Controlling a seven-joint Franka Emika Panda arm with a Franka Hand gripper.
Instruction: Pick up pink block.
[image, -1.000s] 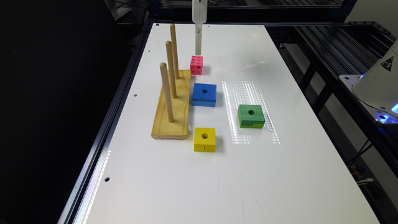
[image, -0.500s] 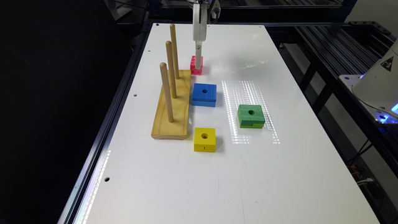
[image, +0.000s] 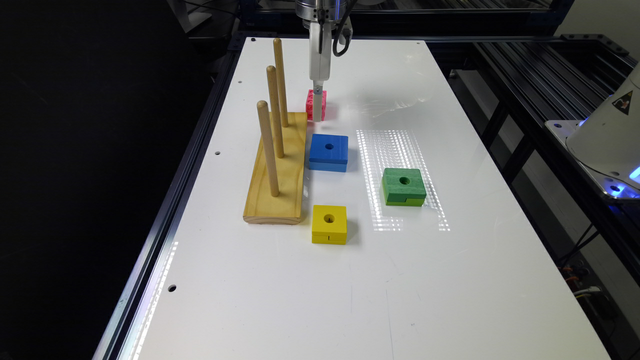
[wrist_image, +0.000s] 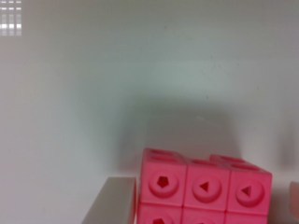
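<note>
Jaws now lower, straddling pink block (wrist_image: 204, 189).

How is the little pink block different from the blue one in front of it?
The pink block is a small cube, while the blue block is wider and flatter. The pink one carries a grid of small holes on its faces, as the wrist view shows; the blue one has a single centre hole. The gripper is down at the pink block, while the blue block sits alone. Both rest on the white table, beside the wooden peg stand.
</note>
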